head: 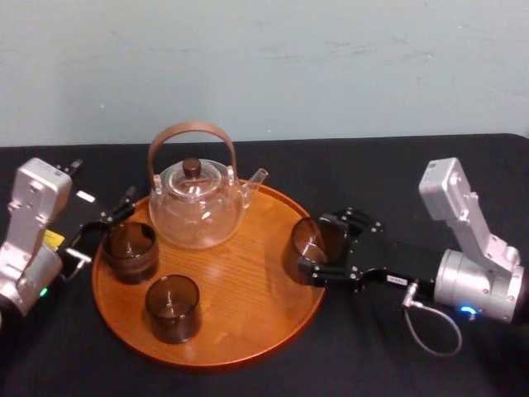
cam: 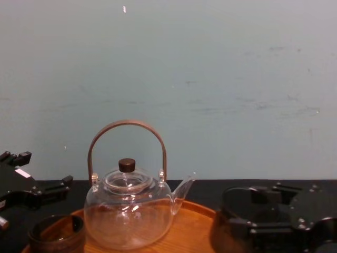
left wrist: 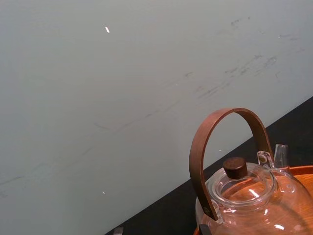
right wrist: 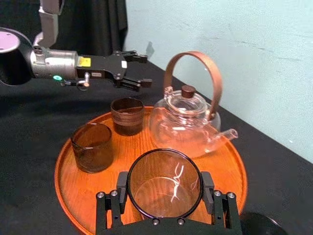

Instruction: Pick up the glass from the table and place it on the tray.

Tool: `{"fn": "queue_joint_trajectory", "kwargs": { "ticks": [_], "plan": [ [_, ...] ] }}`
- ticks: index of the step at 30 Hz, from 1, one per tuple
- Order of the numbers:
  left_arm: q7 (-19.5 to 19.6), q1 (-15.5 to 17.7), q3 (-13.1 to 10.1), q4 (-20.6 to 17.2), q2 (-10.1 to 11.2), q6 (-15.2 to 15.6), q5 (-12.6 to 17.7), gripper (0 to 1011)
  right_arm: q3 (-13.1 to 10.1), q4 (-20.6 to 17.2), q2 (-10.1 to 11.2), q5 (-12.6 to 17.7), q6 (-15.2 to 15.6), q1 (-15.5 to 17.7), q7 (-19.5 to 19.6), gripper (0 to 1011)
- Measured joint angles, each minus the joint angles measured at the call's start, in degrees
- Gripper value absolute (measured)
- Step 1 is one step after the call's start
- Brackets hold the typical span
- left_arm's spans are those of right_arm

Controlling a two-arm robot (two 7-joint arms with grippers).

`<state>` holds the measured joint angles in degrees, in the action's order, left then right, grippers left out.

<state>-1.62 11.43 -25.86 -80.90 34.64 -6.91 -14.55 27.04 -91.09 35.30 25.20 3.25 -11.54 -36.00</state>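
Orange-brown wooden tray (head: 248, 289), round with a low rim, sits in the middle of a table (head: 372, 174) covered in black cloth. A pale blue-green wall (head: 264, 58) stands behind.

At the back of the tray is a clear glass teapot (head: 197, 207) with a dark knob on its lid and a brown hoop handle. Its spout points to the robot's right.

The right gripper (head: 318, 246) reaches in from the right, over the tray's right edge. It holds a smoky dark glass (right wrist: 165, 182), upright and open end up. Its black fingers (right wrist: 122, 185) press against opposite sides of the glass. The glass is just inside the tray's right rim, with wood grain showing through its base. Its base hangs clear above the wood. It is well apart from the teapot.

Two matching dark glasses stand upright on the left half of the tray. The second glass (head: 131, 251) is at the back left, close to the teapot's side. The third glass (head: 173, 308) is nearer the front, a little apart from the second.

The left gripper (right wrist: 139, 70) is over the cloth by the tray's back left rim, just beside the second glass without touching it. Its fingers are spread apart and hold nothing.
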Motion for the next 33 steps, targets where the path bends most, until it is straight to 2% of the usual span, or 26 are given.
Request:
{"fn": "queue_joint_trajectory", "kwargs": {
  "ticks": [16,33],
  "plan": [
    [0.0,0.0,0.0,0.0,0.0,0.0,0.0,1001,4.6,4.6,-3.4,-1.3,-2.0,-3.8,-1.7,902],
    [0.0,0.0,0.0,0.0,0.0,0.0,0.0,1001,6.9,9.1,-6.0,-2.9,-3.7,-5.1,-1.9,902]
  ]
}}
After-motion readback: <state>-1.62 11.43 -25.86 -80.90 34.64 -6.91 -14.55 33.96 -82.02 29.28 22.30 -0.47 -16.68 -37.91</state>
